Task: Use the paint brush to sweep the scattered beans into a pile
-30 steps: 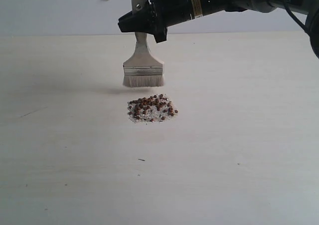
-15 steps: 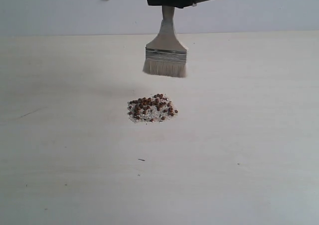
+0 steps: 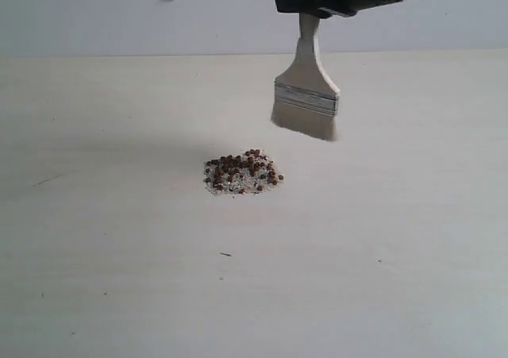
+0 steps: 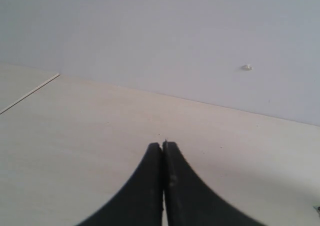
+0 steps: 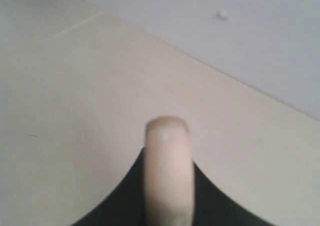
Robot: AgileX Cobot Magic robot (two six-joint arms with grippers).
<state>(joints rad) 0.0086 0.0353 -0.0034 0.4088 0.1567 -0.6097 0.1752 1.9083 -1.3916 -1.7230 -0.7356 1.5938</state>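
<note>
Mira: Over the last second the brush has swung from just behind the pile out to the right and a little higher. The beans haven't stirred.

Jon: Left side first?

Mira: The left gripper is pressed shut on nothing, over bare table.

Jon: And the beans?

Mira: Mid-table, in one tight heap with white crumbs, so the sweeping looks about done to me. They're small and round and should roll at a light touch.

Jon: The brush?

Mira: In the air, right of the heap and farther back. It is tilted, with its bristles clear of the table. The right gripper is clamped on the top of the handle.

Jon: Good hold?

Mira: I'd say so. The wooden handle is stiff and light, while the bristles are soft and would splay. That wrist view is blurred, so the handle end poking past the jaws is probably short.
</note>
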